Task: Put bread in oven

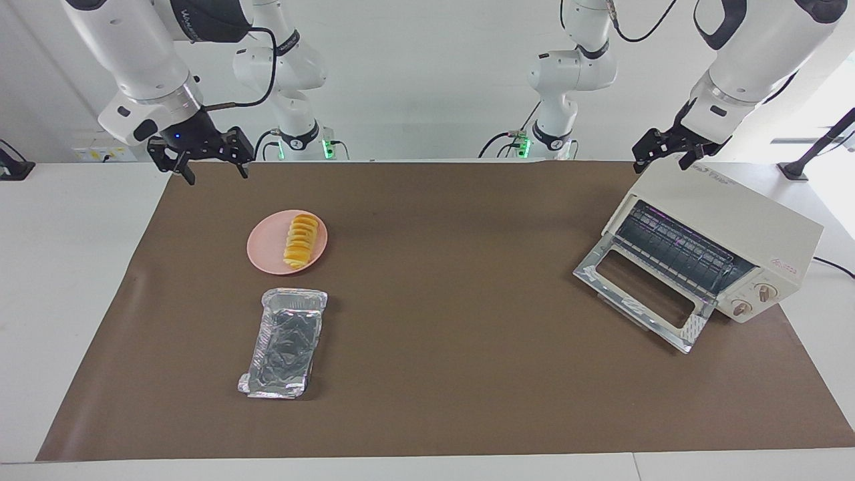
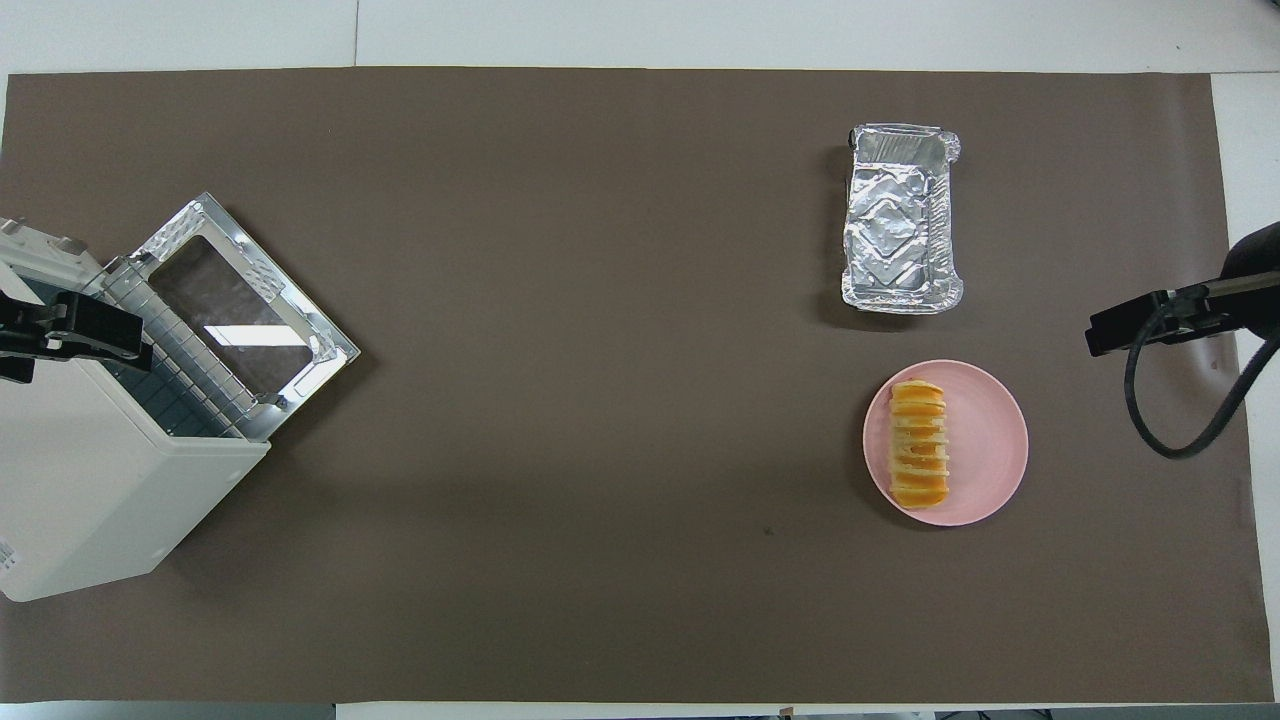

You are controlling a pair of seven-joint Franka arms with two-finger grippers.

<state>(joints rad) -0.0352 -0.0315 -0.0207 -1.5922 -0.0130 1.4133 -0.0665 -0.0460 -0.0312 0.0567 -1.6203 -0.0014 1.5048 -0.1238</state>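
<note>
Plainly, ridged yellow-orange bread (image 1: pixel 302 240) on round pink plate (image 1: pixel 267 248); both hands' fingers spread fully open.

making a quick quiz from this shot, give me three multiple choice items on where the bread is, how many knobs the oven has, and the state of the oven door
1. Where is the bread?
A. on the pink plate
B. in the foil tray
C. on the oven rack

2. How many round knobs show on the oven?
A. one
B. two
C. four

3. What state is the oven door in?
A. shut
B. dropped open
C. taken off and lying on the foil tray

Answers:
1. A, the loaf lies on the plate, and the foil tray beside it, farther from the robots, holds nothing.
2. B, two knobs sit on the front panel beside the opening.
3. B, the glass door hangs down in front of the oven and the wire rack shows inside.
</note>
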